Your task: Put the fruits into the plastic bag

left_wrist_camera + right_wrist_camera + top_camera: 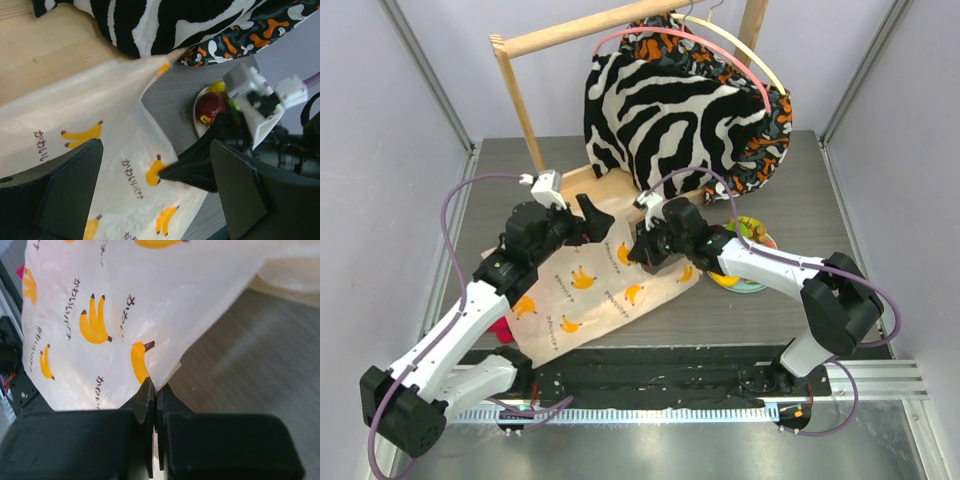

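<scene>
The plastic bag (582, 292), cream-white with printed bananas, is partly lifted off the table. My right gripper (640, 256) is shut on the bag's right edge; in the right wrist view the jaws (155, 389) pinch the thin film of the bag (125, 310). My left gripper (592, 226) is open and empty above the bag's far edge. In the left wrist view it (155, 155) straddles the bag (100, 145). Fruits sit on a plate (752, 284) at the right, mostly hidden by the right arm. A dark red apple (210, 106) and a yellow lemon (218, 88) show there.
A wooden clothes rack (532, 100) with a zebra-striped garment (665, 110) stands at the back; its base board (45, 50) lies just beyond the bag. A red cloth (502, 328) peeks out beside the bag's near left corner.
</scene>
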